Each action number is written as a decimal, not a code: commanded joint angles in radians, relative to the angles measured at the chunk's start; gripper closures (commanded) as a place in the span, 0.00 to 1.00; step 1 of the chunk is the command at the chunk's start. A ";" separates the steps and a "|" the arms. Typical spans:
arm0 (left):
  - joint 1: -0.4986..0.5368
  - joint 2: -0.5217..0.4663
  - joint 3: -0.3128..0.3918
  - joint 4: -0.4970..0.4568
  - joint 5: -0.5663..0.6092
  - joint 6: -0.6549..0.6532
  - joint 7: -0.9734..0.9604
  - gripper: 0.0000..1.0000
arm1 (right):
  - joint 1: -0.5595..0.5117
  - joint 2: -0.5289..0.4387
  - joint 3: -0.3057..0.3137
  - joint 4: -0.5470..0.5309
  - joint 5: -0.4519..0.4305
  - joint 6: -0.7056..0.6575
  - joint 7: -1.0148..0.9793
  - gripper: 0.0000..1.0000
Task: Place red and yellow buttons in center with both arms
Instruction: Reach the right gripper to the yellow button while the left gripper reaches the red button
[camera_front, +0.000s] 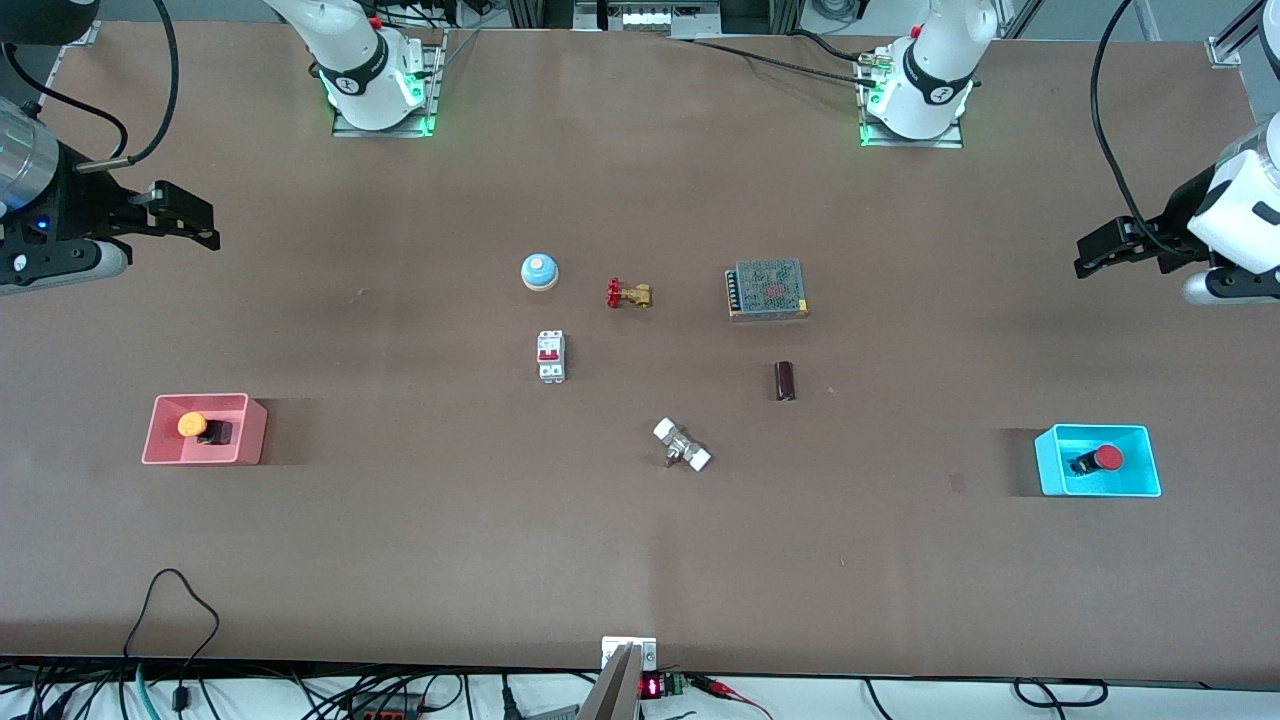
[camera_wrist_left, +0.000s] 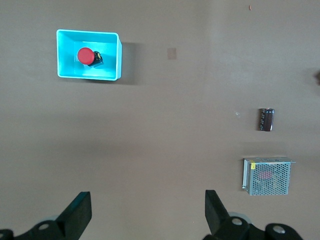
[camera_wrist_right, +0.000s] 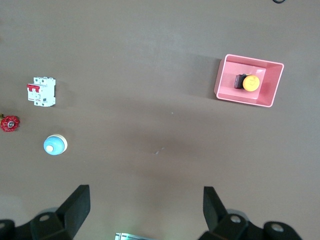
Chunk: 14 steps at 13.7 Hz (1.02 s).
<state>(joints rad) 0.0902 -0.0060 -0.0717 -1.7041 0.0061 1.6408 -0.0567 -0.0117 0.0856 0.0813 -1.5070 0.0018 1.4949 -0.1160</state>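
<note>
The yellow button (camera_front: 194, 425) lies in a pink bin (camera_front: 245, 435) toward the right arm's end of the table; it also shows in the right wrist view (camera_wrist_right: 250, 83). The red button (camera_front: 1104, 459) lies in a cyan bin (camera_front: 1140, 470) toward the left arm's end; it also shows in the left wrist view (camera_wrist_left: 85, 55). My right gripper (camera_front: 185, 222) hangs open and empty high over the table's edge, well away from the pink bin. My left gripper (camera_front: 1105, 248) hangs open and empty high over the opposite edge. Both jaw pairs (camera_wrist_left: 147, 210) (camera_wrist_right: 146, 205) stand wide apart over bare tabletop.
In the middle of the table stand a blue-and-white bell (camera_front: 539, 271), a brass valve with red handwheel (camera_front: 629, 294), a white breaker (camera_front: 551, 356), a metal mesh box (camera_front: 767, 289), a dark cylinder (camera_front: 785, 381) and a white-ended fitting (camera_front: 682, 445).
</note>
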 joint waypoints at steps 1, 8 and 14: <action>0.003 -0.034 -0.007 -0.046 0.025 0.027 0.000 0.00 | -0.005 -0.010 0.005 -0.012 -0.011 -0.002 0.013 0.00; 0.058 0.139 0.010 -0.005 0.026 0.088 -0.002 0.00 | -0.008 0.028 0.005 -0.012 -0.011 0.068 0.001 0.00; 0.170 0.505 0.012 0.210 0.025 0.177 0.001 0.00 | -0.033 0.100 0.003 -0.010 -0.011 0.079 -0.017 0.00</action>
<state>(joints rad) 0.2182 0.3466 -0.0525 -1.6397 0.0080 1.8210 -0.0572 -0.0216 0.1606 0.0780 -1.5183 0.0005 1.5683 -0.1174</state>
